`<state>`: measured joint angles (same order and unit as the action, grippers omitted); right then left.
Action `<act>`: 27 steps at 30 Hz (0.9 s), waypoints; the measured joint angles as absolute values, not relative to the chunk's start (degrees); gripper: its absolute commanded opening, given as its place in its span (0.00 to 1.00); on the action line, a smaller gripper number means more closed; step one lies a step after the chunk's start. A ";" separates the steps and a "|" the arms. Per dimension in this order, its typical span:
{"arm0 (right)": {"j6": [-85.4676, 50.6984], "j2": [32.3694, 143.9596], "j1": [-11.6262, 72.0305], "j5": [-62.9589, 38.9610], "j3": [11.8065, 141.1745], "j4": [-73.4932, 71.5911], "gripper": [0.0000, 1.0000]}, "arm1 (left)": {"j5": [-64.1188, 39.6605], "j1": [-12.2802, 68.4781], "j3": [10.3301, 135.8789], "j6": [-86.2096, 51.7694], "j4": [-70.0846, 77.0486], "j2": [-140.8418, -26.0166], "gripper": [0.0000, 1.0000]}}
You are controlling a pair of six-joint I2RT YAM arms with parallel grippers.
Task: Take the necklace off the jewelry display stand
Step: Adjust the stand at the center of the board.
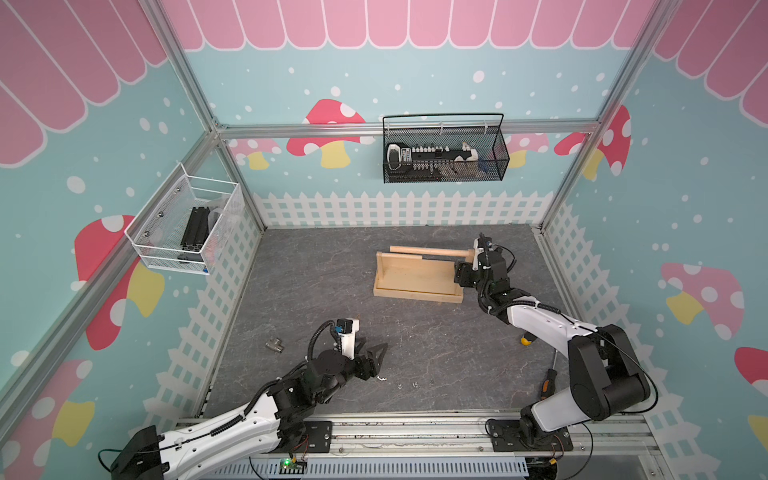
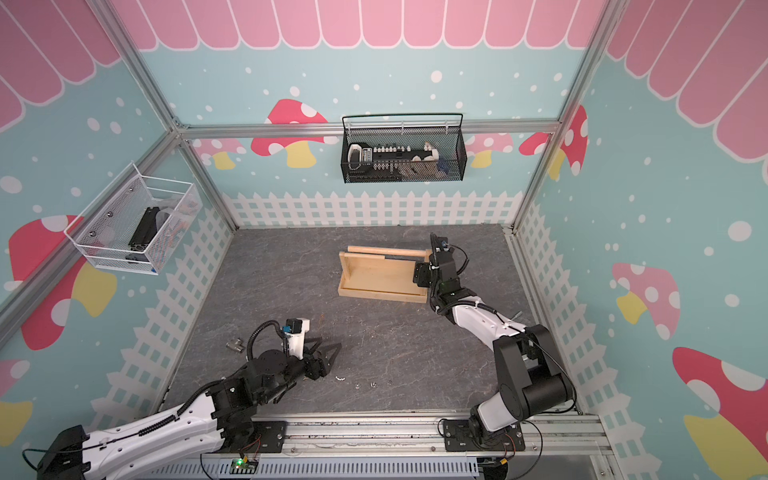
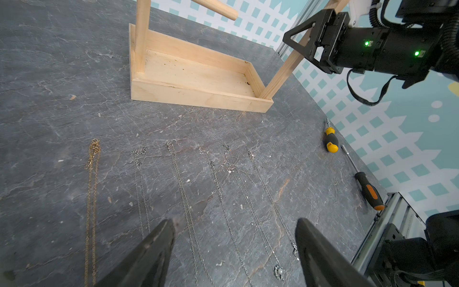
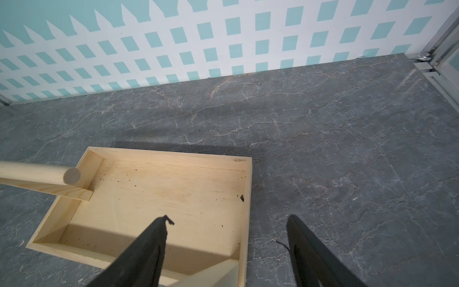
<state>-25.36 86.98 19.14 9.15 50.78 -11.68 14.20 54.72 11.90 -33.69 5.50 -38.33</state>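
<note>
Jewelry display stand [image 1: 415,276], right gripper [image 4: 229,218] spread over its end, left gripper [image 3: 234,221] spread, low

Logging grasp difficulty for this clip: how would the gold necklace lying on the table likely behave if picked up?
The gold necklace is a thin chain of fine links, so it is probably floppy: it would drape and dangle from a pinch. It looks light, and lying flat on the table it may be hard to get under.

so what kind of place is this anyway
Most likely a robot lab test cell, playfully decorated. An aluminium frame boxes in walls printed with mushrooms and a picket fence. A left arm and right arm sit on a rail at the front.
</note>
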 measured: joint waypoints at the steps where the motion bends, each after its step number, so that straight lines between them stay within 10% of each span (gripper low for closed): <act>1: -25.34 86.91 19.14 8.78 50.78 -11.49 0.77 | 14.17 54.72 11.90 -33.69 5.58 -38.61 0.77; 27: -29.39 55.61 27.99 -2.70 19.77 -9.19 0.75 | 14.90 54.72 18.13 -33.80 4.14 -54.61 0.76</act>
<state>-29.39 55.61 27.99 -2.70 19.77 -9.19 14.90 54.72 18.13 -33.80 4.14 -54.61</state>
